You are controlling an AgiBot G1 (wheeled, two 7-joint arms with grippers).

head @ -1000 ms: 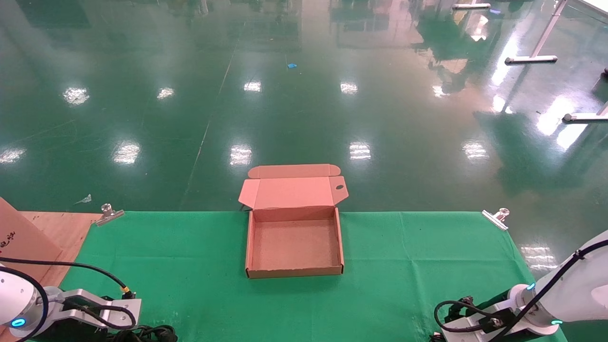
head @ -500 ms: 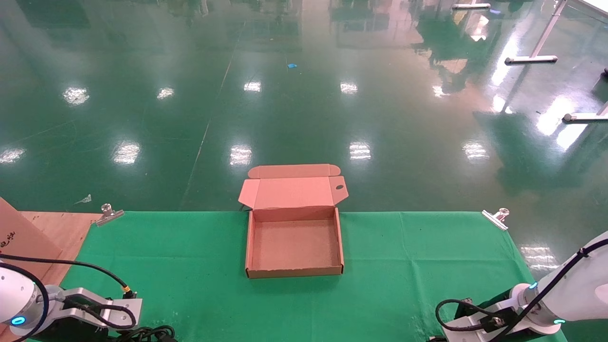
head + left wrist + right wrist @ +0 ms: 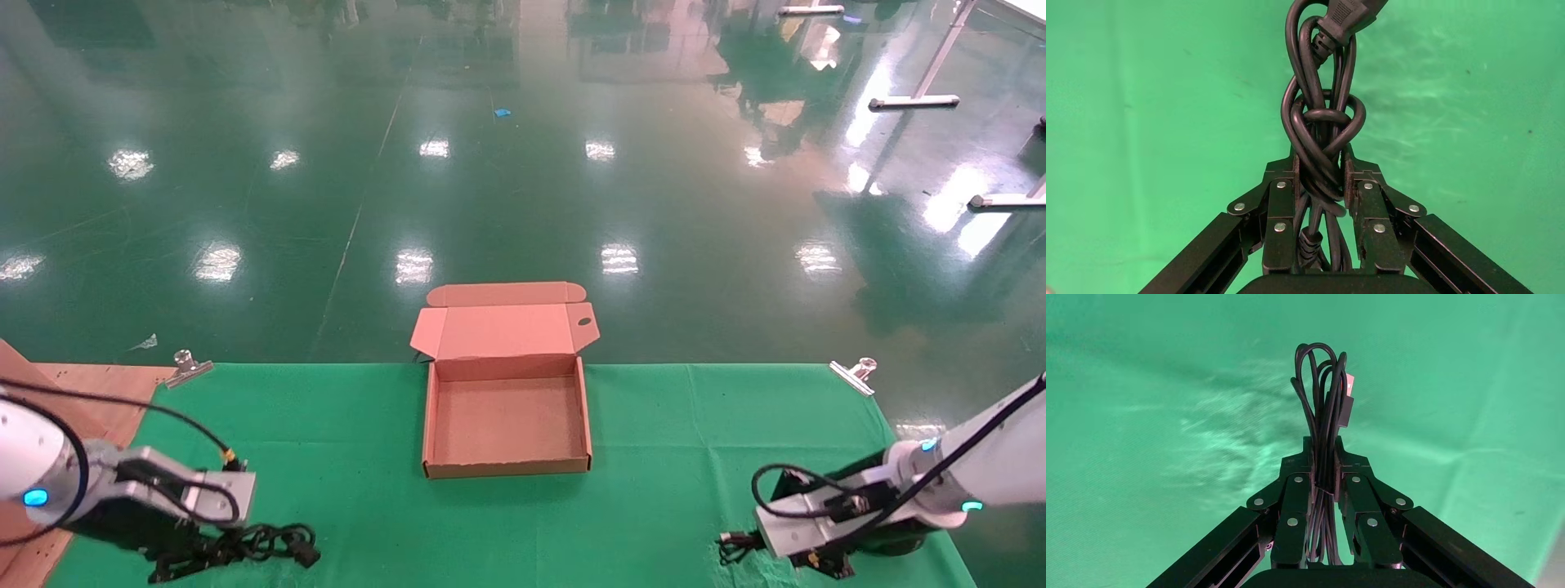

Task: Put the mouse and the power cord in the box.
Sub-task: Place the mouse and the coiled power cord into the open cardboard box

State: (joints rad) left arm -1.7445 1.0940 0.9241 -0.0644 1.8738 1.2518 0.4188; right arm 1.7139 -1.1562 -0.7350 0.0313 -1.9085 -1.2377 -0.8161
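Observation:
The brown box lies open and empty at the middle of the green table, with its lid folded back. At the front left, my left gripper is shut on the coiled power cord. The cord's plug sticks out beyond the fingers. At the front right, my right gripper is shut on the mouse's thin bundled cable. The mouse's body is hidden.
Two metal clips pin the green cloth at the far corners. A wooden board lies past the cloth's left edge. Beyond the table's far edge is shiny green floor.
Both arms have risen and come further into view from the front edge. The left carries the power cord bundle and the right carries the thin cable bundle.

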